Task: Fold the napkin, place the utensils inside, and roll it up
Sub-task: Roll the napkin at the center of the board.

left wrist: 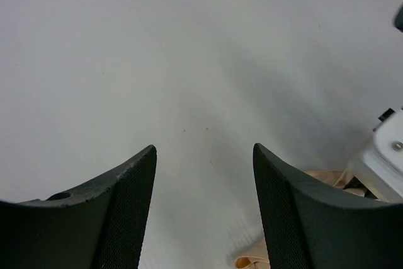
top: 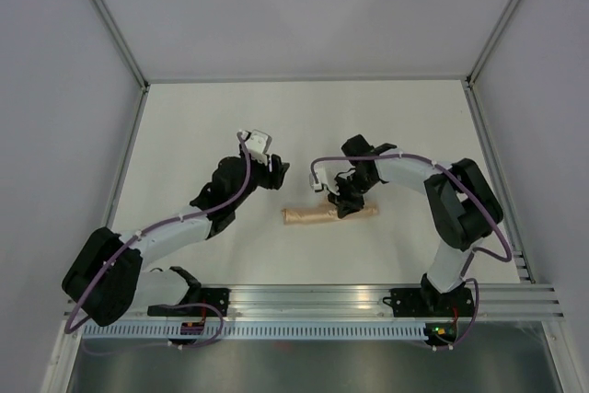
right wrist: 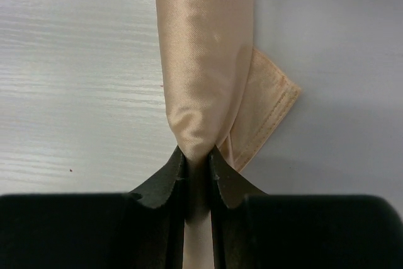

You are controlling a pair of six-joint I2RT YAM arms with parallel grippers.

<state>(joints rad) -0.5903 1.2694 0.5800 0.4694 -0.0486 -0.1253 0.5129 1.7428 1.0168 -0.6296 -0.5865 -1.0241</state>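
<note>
Napkin, rolled, sits pinched in right end effector.

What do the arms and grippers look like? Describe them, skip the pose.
The left arm and right arm are white links with bulky black joints, each trailed by a looping purple cable. The left gripper and right gripper have black wedge-shaped fingers with finely textured inner faces. A white camera block sits at the left wrist.
</note>
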